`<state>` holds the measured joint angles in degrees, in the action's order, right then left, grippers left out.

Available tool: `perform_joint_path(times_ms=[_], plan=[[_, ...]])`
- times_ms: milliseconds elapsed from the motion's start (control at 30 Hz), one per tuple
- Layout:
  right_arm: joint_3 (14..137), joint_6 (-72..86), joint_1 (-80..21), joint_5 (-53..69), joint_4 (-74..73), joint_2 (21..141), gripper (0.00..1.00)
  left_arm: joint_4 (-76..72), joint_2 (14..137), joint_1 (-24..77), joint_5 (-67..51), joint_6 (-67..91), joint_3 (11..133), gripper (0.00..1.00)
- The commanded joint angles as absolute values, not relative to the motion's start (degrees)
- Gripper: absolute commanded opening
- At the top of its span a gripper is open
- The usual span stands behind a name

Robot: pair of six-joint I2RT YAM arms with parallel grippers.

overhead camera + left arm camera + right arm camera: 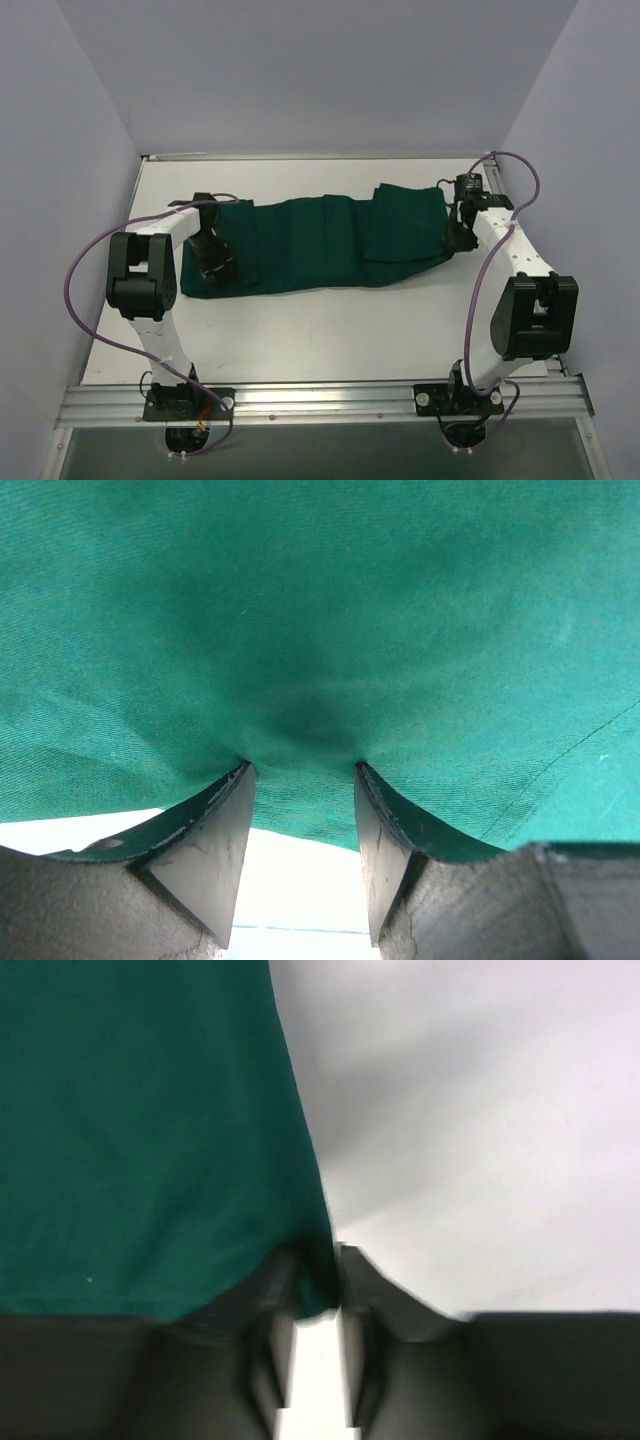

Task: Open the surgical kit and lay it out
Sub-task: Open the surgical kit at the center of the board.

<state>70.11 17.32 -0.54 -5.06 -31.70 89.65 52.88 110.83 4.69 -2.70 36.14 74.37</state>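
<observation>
The surgical kit shows only as a dark green cloth wrap (320, 240) lying in a long rumpled band across the white table, with a folded flap at its right end. My left gripper (213, 262) points down into the cloth's left part. In the left wrist view its jaws (300, 768) stand apart, tips pressed into the green cloth (320, 600), whose edge crosses the gap. My right gripper (458, 240) is at the cloth's right end. Its narrow jaws (322, 1255) hold the edge of the cloth (130, 1110) between the tips; that view is blurred.
The white table (330, 330) is boxed in by pale walls on three sides. An aluminium rail (320, 400) with both arm bases runs along the near edge. Purple cables (80, 270) loop beside each arm.
</observation>
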Motion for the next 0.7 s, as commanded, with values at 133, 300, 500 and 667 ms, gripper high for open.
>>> perform_joint_path(times_ms=[133,300,500,667], plan=[[71.2,16.8,0.4,-3.3,-29.6,87.2,0.61,46.6,111.5,3.8,0.7,33.1,76.5,0.54],[74.9,15.7,-9.5,0.6,-27.8,89.3,0.64,46.8,108.0,4.0,1.2,32.1,76.9,0.55],[77.4,15.5,-16.4,10.5,-25.6,99.6,0.50,46.8,106.3,5.0,0.4,31.8,76.1,0.55],[80.0,15.9,-19.3,12.6,-25.0,104.1,0.51,46.3,104.0,6.1,0.0,32.2,74.9,0.55]])
